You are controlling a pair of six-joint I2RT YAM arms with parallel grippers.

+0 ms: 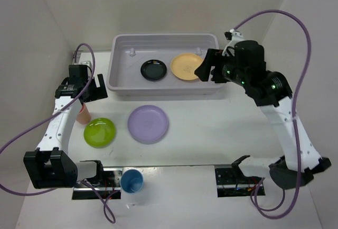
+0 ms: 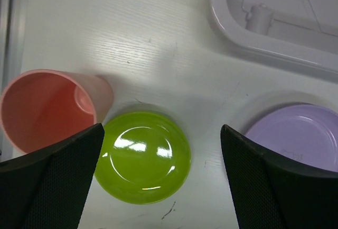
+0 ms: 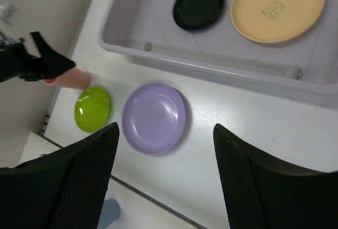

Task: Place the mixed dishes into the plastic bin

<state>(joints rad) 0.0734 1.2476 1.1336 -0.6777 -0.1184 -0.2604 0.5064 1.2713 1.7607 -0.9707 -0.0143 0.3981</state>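
Pickup judged in hand: left gripper [image 2: 162, 134], jaws apart, hangs over the round lime-green plastic plate [image 2: 142, 157] on the worktop [image 2: 132, 54] outside the shallow grey plastic bin [image 2: 269, 43], needing descent onto its rim; right gripper [image 3: 165, 134] also apart.

The plastic bin [image 1: 119, 83] on the far side is a pale, translucent grey-lavender. Inside it, the black plate [image 1: 153, 70] is glossy. To its right, the pale orange plate [image 1: 186, 66] carries a faint printed emblem at its centre. The table [image 1: 211, 134] is white with a faint wood grain. On it lie the lavender plate [image 1: 148, 124] and, to its left, the lime green plate [image 1: 100, 131], which shows bright glints. Just left of that is the salmon-pink cup [image 1: 83, 115], a deeper red-pink inside. The blue cup [image 1: 132, 180] stands at the near edge. The left arm [image 1: 58, 123] and right arm [image 1: 288, 123] are white with black joints and trail purple cables [image 1: 274, 11]. Small green lights dot the right arm. The left gripper [image 2: 162, 131] and right gripper [image 3: 165, 128] are black with finely meshed fingers.
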